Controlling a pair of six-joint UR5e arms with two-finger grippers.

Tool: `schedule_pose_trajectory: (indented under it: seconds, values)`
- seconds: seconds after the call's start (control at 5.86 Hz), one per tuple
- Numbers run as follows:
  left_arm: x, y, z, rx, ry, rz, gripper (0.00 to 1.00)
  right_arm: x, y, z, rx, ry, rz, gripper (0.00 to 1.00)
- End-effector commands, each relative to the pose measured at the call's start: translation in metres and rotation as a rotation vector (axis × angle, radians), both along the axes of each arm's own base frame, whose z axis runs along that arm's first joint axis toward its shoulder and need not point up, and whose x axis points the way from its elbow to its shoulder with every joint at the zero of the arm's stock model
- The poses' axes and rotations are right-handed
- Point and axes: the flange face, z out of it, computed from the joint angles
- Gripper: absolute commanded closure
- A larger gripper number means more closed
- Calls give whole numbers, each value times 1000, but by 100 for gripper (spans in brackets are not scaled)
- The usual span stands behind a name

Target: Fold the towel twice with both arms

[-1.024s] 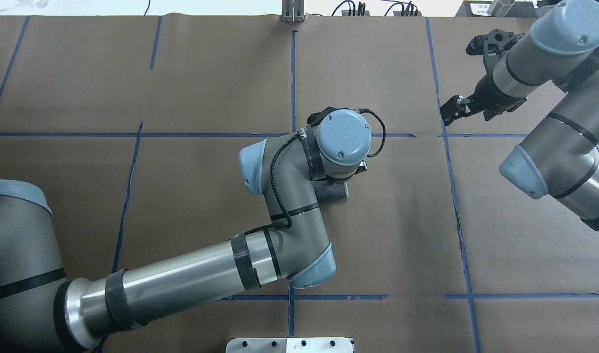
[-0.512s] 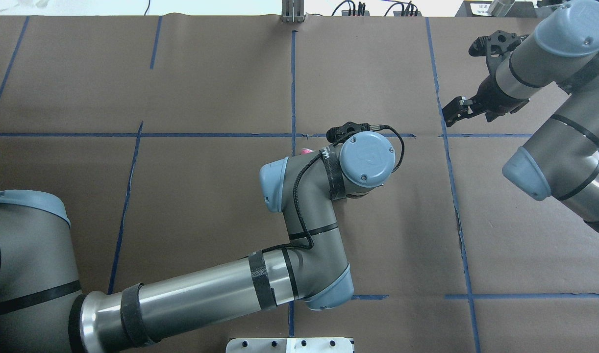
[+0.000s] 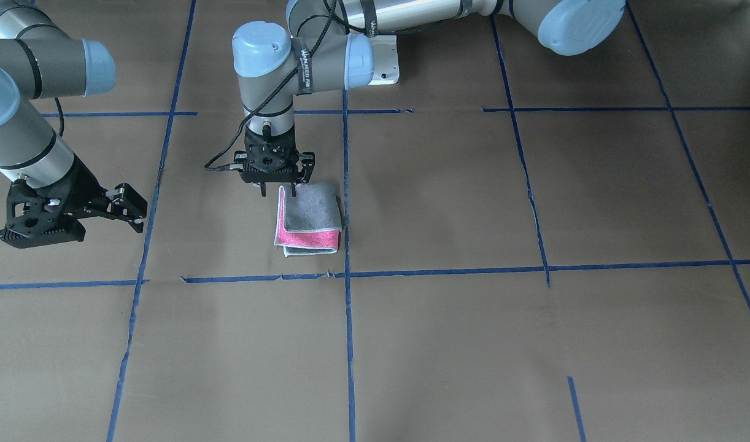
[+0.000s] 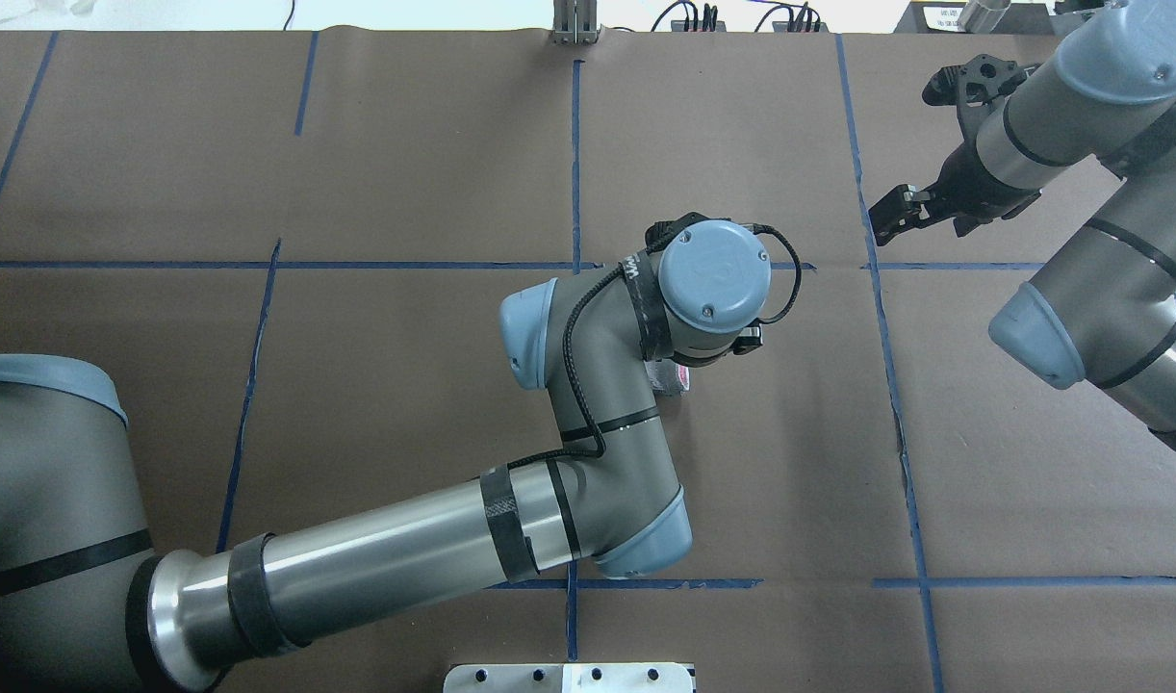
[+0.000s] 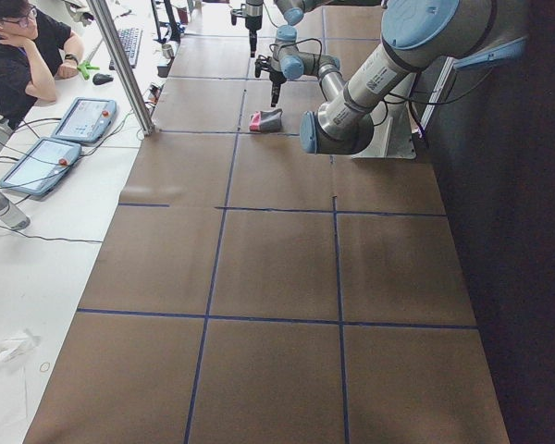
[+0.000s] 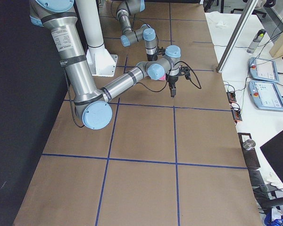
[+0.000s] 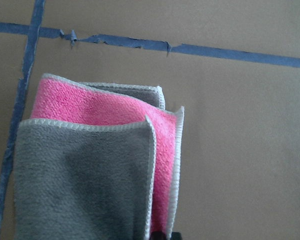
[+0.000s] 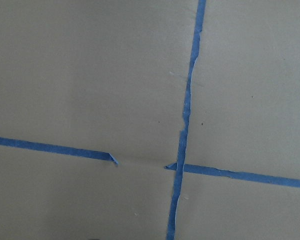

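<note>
**Folded Twice, Sitting Loose**

Front view: the towel (image 3: 307,218) lies quartered beside the blue tape (image 3: 345,202). If I lift away carelessly, a finger could snag the top grey flap and undo it. My left gripper (image 3: 280,191) stands spread over the towel's edge, holding nothing. My right gripper (image 3: 135,212) hangs well apart, empty; how far open, I cannot tell.

Left wrist view: the layers sit offset, pink showing.

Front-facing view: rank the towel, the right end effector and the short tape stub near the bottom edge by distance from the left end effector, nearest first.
1. towel: its corner lies right at the left end effector, and the rest lies toward the camera.
2. right end effector: off to the view's left.
3. tape stub: far off at the view's lower right.
</note>
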Motion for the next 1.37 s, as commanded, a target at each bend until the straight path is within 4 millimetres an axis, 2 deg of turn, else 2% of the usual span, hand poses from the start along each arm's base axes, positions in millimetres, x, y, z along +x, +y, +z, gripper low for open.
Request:
schedule_pose_trajectory:
  seconds: [0.0, 0.17, 0.34, 0.68, 0.85, 1.02, 1.2]
  values:
    - [-88, -20, 38, 28, -39, 121, 0, 17, -3, -5, -5, -22, 6, 0]
    - [-157, -12, 94, 93, -97, 168, 0, 31, -2, 14, 29, 6, -36, 0]
    - [-230, -25, 151, 140, -121, 242, 0, 72, 1, 43, 59, 25, -71, 0]
    - [-367, -47, 248, 223, -157, 350, 0, 178, 23, 124, 90, 50, -137, 0]
    - [-430, -56, 311, 272, -195, 439, 0, 226, 46, 167, 84, 81, -144, 0]
    - [-522, -71, 357, 234, -146, 418, 0, 262, 73, 202, 84, 102, -162, 0]
    - [-572, -37, 439, 106, -53, 426, 0, 283, 112, 244, 4, 119, -143, 0]
